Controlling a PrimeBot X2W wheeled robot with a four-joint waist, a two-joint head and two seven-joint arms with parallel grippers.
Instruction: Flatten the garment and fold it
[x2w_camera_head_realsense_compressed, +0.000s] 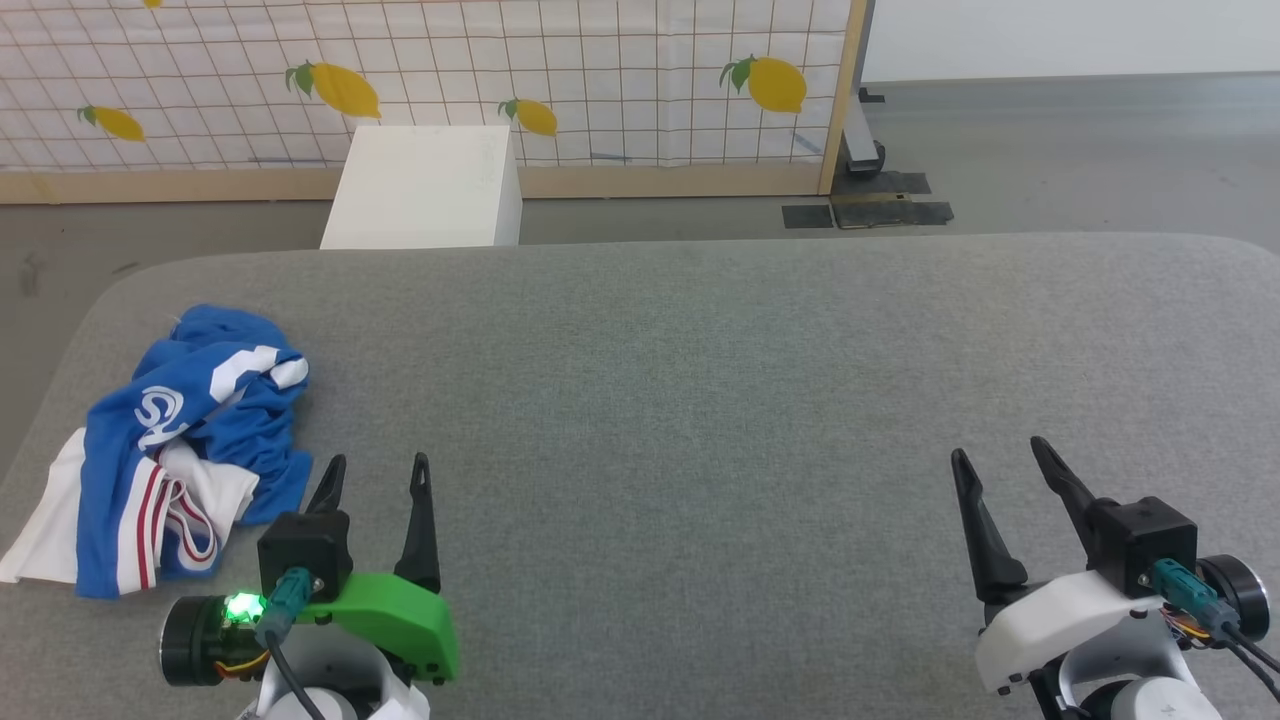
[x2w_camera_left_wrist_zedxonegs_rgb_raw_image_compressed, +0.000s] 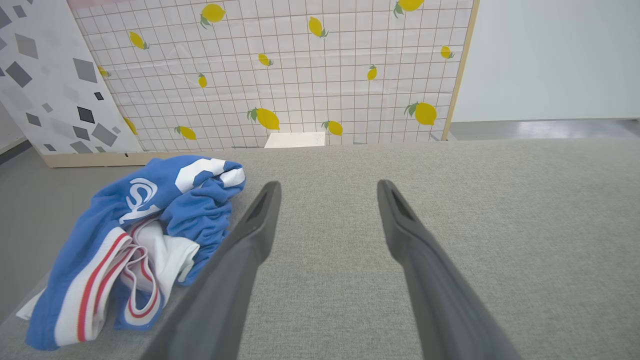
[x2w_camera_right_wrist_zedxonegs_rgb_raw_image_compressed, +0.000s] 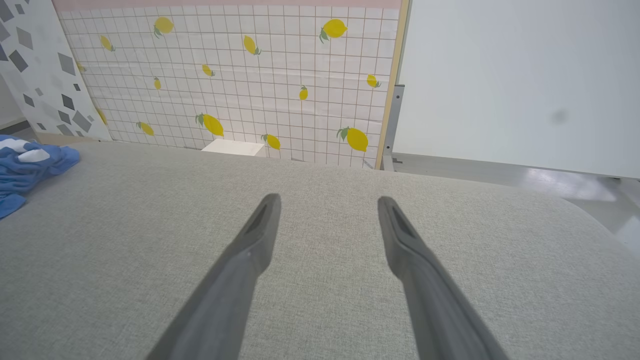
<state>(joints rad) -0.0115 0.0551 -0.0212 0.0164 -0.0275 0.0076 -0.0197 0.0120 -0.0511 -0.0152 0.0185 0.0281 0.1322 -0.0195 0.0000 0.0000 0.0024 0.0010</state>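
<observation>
The garment (x2w_camera_head_realsense_compressed: 180, 440) is a royal-blue jersey with white panels and red-and-white striped trim, lying crumpled in a heap at the left end of the grey table (x2w_camera_head_realsense_compressed: 700, 400). My left gripper (x2w_camera_head_realsense_compressed: 378, 467) stands open just right of the heap, near the front edge, its fingers empty. In the left wrist view the garment (x2w_camera_left_wrist_zedxonegs_rgb_raw_image_compressed: 135, 235) lies left of the left gripper (x2w_camera_left_wrist_zedxonegs_rgb_raw_image_compressed: 327, 187), close to one finger. My right gripper (x2w_camera_head_realsense_compressed: 1000, 450) stands open far to the right, nothing between its fingers. In the right wrist view the garment (x2w_camera_right_wrist_zedxonegs_rgb_raw_image_compressed: 25, 167) peeks in at the left edge, far from the right gripper (x2w_camera_right_wrist_zedxonegs_rgb_raw_image_compressed: 327, 200).
A white box (x2w_camera_head_realsense_compressed: 425, 185) stands on the floor behind the table, against a lemon-print grid panel (x2w_camera_head_realsense_compressed: 600, 80). Grey floor lies beyond the table's rounded far edge, with dark tape patches (x2w_camera_head_realsense_compressed: 865, 212) at the back right.
</observation>
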